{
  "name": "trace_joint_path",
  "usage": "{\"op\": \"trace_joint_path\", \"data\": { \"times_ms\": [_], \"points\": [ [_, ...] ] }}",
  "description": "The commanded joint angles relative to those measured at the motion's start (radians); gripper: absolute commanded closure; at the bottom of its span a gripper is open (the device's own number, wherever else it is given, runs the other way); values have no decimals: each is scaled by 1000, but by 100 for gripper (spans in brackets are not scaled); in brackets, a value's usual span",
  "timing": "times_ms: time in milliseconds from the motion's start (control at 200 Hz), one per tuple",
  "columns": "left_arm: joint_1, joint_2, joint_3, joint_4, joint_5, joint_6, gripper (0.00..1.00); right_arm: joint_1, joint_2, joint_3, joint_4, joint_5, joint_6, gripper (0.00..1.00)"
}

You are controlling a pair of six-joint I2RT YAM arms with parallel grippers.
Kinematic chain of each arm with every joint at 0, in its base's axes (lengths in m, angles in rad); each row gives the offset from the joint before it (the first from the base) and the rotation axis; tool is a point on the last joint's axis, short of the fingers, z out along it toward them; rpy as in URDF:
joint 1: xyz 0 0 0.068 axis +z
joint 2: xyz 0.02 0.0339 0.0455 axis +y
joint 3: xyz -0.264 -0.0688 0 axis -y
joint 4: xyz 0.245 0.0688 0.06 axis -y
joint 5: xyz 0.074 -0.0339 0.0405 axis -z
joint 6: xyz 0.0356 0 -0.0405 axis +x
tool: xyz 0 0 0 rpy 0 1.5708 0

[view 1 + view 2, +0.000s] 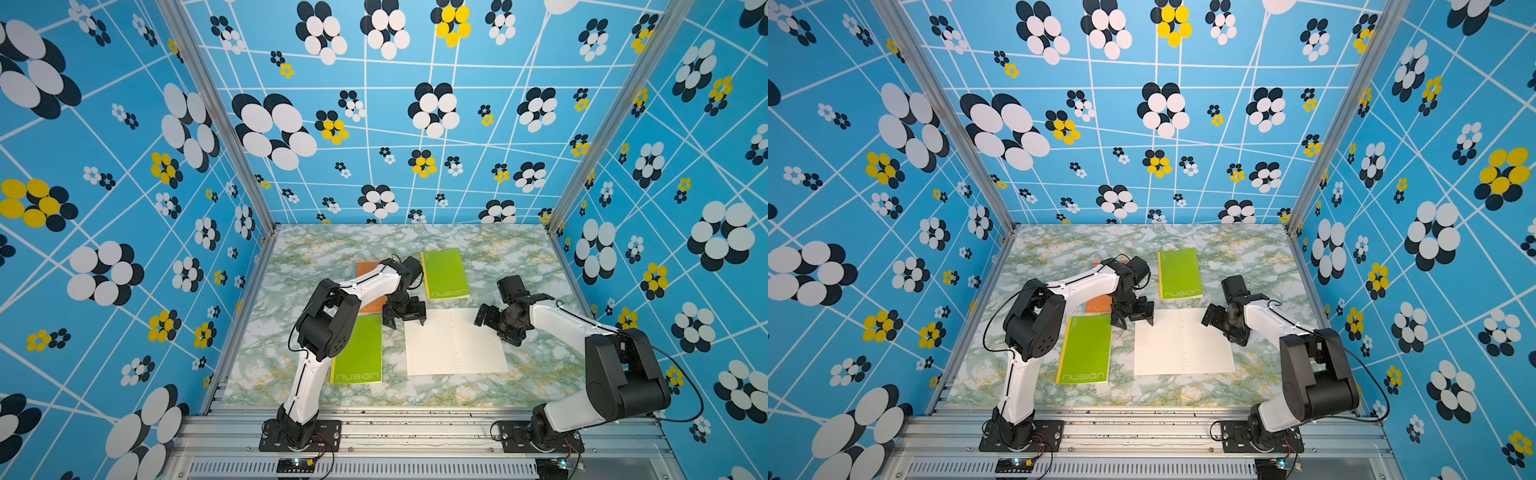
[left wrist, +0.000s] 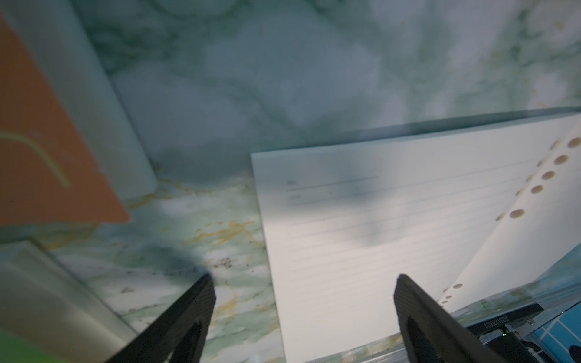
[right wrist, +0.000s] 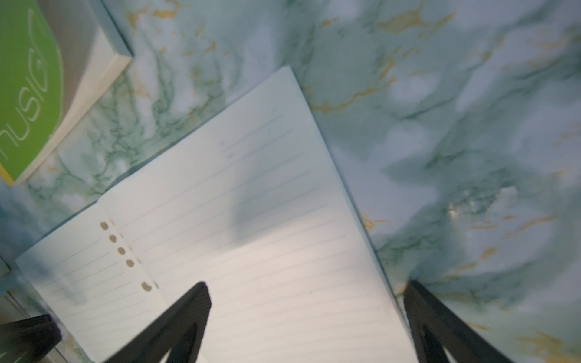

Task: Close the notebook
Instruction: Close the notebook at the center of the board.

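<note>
Left wrist view: the left end effector [image 2: 305, 278], jaws apart, straddles the far left edge of the open notebook [image 2: 393, 220]. The right end effector [image 3: 306, 284], equally spread, straddles its far right edge. It lies flat, mid marbled worktop [image 1: 415, 241].

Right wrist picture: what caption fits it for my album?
Open right gripper above the edge of the open notebook on the table.

Top views bright and edge-warped; wrist views dim, blurred, with soft shadows.
</note>
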Motion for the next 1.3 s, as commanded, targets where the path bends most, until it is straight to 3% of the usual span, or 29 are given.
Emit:
{"op": "trace_joint_path", "data": {
  "times_ms": [0, 450, 904, 1049, 1294],
  "points": [
    [-20, 80, -15, -14, -6, -19, 8, -3, 25, -43, 15, 3, 6, 1],
    [-38, 84, -6, -3, 28, -35, 5, 20, 15, -79, 50, -90, 20, 1],
    [-39, 102, 43, -14, 40, -7, 3, 92, 44, -89, 81, -83, 51, 1],
    [-40, 48, 24, 60, 137, 25, 4, 92, 50, -98, 89, -79, 51, 1],
    [-45, -98, -38, 182, 196, 73, 5, 92, 61, -88, 87, -72, 47, 1]
  ]
}}
